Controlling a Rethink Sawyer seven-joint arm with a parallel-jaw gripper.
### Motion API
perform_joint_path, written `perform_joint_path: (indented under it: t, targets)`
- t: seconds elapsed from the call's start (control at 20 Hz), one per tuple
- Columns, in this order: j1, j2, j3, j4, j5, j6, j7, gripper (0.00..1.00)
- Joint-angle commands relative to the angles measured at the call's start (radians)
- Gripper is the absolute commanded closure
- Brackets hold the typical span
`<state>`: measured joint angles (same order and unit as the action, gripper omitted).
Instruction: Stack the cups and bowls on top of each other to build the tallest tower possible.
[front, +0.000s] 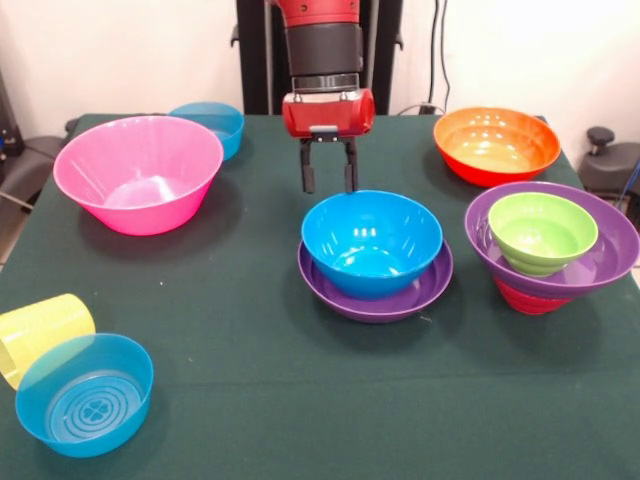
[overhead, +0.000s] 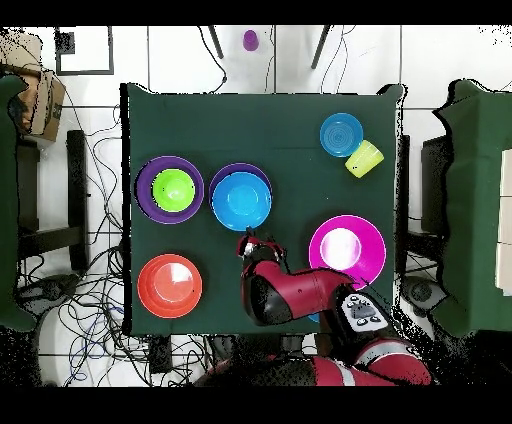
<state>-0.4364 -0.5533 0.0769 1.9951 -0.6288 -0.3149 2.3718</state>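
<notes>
Just behind the blue bowl (front: 372, 242), the end effector (front: 329, 178) hangs fully open, empty; descending, it probably strikes the rim.

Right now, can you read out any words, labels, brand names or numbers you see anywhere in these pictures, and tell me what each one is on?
No readable text in either view.
The bowls, such as the blue bowl and pink bowl, show no print.
The translucent blue bowl has moulded rings and a clover-like shape on its base, no letters.
The gripper housing shows no legible marking.
</notes>
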Motion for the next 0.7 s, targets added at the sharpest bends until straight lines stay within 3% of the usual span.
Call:
perform_joint_path:
  t: [0.05, 0.7]
  targets:
    - [-0.019, 0.048, 0.039, -0.095, -0.080, -0.029, 0.013, 0.00]
    - [-0.021, 0.066, 0.039, -0.108, -0.097, -0.063, 0.029, 0.00]
